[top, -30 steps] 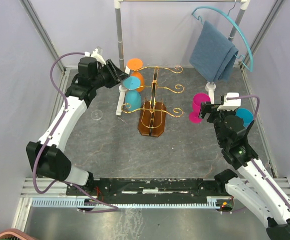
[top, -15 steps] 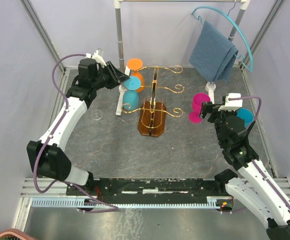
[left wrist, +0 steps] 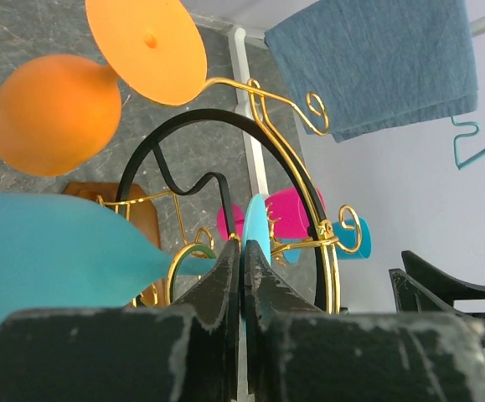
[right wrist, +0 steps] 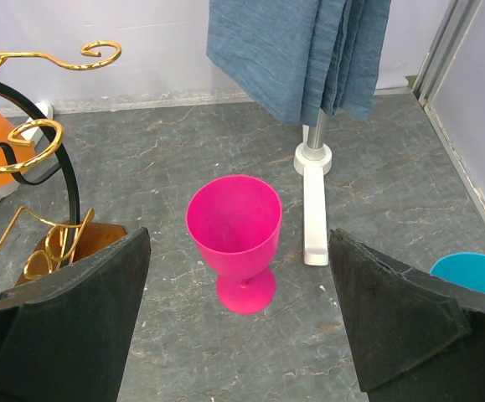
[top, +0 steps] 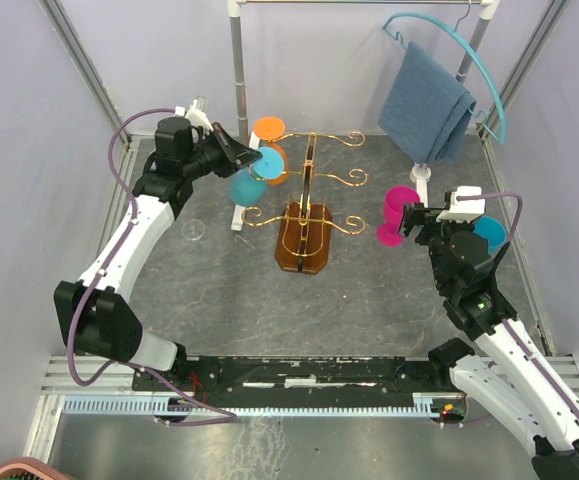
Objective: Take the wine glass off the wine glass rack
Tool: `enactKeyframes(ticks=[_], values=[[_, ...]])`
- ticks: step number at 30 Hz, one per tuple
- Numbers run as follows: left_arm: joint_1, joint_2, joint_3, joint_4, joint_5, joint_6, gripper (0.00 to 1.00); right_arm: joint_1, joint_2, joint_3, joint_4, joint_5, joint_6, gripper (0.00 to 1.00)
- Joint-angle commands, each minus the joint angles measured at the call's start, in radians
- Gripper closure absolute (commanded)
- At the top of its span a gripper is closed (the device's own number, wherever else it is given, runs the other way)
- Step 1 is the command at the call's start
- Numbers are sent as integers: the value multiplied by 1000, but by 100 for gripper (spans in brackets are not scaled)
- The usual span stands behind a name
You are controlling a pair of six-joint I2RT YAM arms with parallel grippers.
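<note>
left arm (top: 129,240) and right arm (top: 514,360): white moulded link shells, black joint housings, a lilac cable looping back from each wrist, and a white camera block behind each black gripper. left gripper (left wrist: 242,251): matte fingers (left wrist: 213,289), edges scuffed pale. right gripper (top: 409,222): broad wedge-shaped fingers (right wrist: 66,310)
</note>
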Motion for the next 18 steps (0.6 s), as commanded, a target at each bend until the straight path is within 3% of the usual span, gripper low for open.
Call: enactKeyframes(ticks=[1,18], values=[[6,-9,9,82,60,-42,97,4,-1,41,26,18,6,6],[125,-128,-35,-37,65,41,97,4,17,45,26,18,11,5]])
